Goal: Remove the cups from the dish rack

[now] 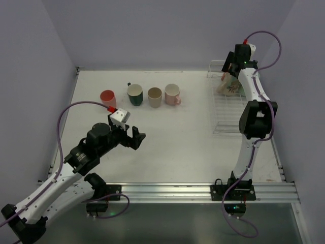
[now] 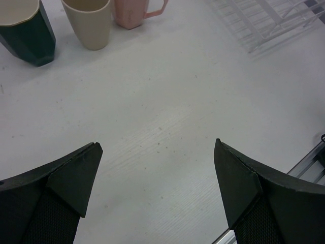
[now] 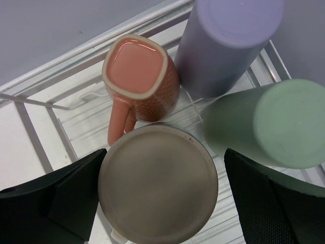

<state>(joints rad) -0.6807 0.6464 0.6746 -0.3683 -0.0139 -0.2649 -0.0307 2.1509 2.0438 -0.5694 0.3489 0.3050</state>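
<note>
right gripper (image 3: 165, 160) over the far end of the dish rack (image 1: 223, 121), jaws spread. an upturned cream cup (image 3: 157, 195) sits directly between its fingers (image 3: 56, 203), base facing the wrist camera. the fingers flank the cup's wall, and whether either one touches it cannot be told. the wide spread suits a squeeze across the round body, which is probably the next step. just beyond the fingertips stands a salmon mug (image 3: 139, 76), also inverted, with its handle turned toward the cream cup. a lavender tumbler (image 3: 228, 40) and a light green tumbler (image 3: 277, 119) crowd the far and outer side of the right finger. that finger has little room, so closing or lifting could nudge a neighbour. the cups stand base-up, presumably for draining.

left gripper (image 2: 157, 152), jaws spread and holding nothing, hangs above bare table (image 2: 167, 91). ahead of it stand a dark green cup (image 2: 25, 30), a tan cup (image 2: 91, 23) and a pink mug (image 2: 134, 12), mouths up. a red cup (image 1: 107, 97) completes the row. four cups appear unloaded and four remain racked.
</note>
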